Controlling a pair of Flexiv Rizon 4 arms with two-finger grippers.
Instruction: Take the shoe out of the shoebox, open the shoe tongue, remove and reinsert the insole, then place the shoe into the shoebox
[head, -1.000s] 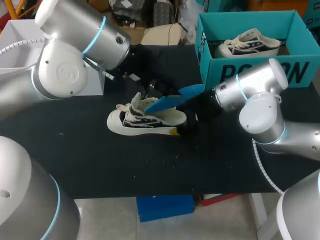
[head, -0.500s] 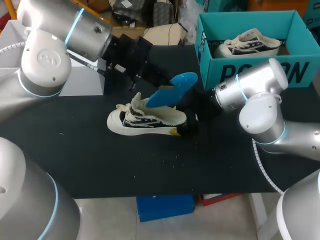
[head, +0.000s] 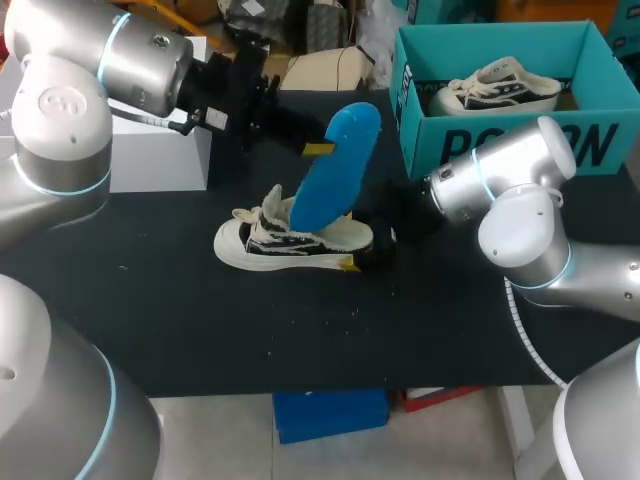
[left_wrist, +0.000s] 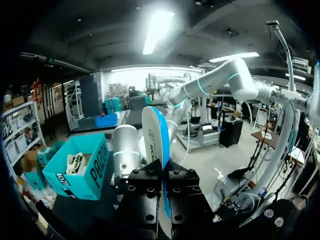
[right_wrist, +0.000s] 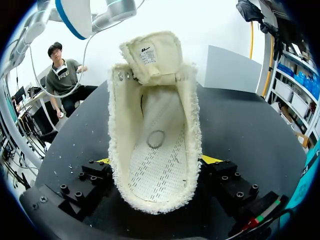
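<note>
Between the fingers of the left gripper (left_wrist: 163, 175), closed tight: blue insole (head: 338, 165), pinched at its edge, held steeply above the shoe (head: 290, 240) mid-table. Right gripper (right_wrist: 156, 160) clamps the heel from both sides. Tongue (right_wrist: 150, 55) lifted, footbed bare. Judged: removal done, reinsertion still to come; lift the insole higher, away from the mouth. Shoe cream, black-patterned, fleecy-lined; teal shoebox (head: 500, 140) far right.
</note>
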